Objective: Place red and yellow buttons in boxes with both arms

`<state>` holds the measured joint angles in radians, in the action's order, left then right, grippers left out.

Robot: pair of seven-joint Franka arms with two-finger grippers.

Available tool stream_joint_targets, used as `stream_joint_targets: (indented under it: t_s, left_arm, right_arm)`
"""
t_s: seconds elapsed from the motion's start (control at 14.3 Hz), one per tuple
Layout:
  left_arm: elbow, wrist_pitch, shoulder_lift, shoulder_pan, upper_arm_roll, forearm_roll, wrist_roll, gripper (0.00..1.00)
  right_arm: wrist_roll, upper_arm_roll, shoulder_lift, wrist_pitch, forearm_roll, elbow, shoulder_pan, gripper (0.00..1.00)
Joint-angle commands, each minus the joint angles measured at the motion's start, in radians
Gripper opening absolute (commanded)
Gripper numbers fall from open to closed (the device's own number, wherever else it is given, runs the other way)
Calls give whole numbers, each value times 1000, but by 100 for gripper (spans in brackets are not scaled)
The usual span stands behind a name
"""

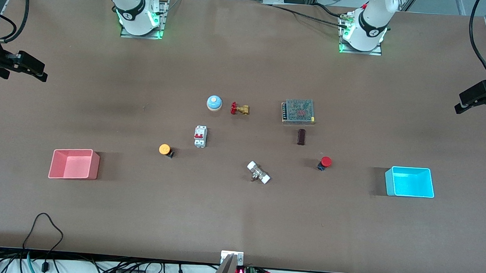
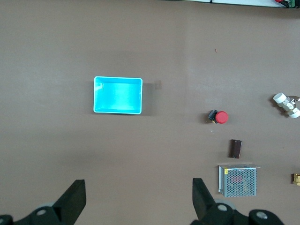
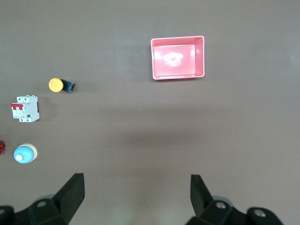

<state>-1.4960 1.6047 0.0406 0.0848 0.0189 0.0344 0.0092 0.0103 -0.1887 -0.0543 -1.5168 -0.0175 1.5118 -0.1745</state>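
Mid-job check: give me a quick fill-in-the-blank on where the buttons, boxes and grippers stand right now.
1. The red button lies toward the ___ arm's end of the table.
2. The box nearest the yellow button is ___ in colour.
3. The blue box holds ___ buttons.
4. The left gripper and right gripper both have their fingers ___.

Missing words: left; pink; no; open

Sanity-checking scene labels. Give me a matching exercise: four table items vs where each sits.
Items:
1. red button
2. yellow button
3. pink box
4. blue bell

Places:
A. beside the brass valve
B. at the right arm's end of the table
C. nearest the cyan box
D. beside the white circuit breaker, toward the pink box

Pairs: 1-C, 2-D, 3-B, 4-A

Both grippers, left and right, hang open over bare table.
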Motion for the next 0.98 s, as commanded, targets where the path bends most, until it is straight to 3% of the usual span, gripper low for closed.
stream_joint_targets:
  t_s: [0.0,0.63,0.91]
  left_arm:
    - [23,-11,4,0,1,15,21,100]
    - [25,-12,4,-4,1,16,20,100]
    - [43,-12,4,-11,3,16,9,100]
  right_arm:
    - [2,-5,37,12,-7,34,-7,100]
    - [-47,-3,21,3,-7,31,-13,100]
    - [-32,2,-70,-17,4,21,-14,100]
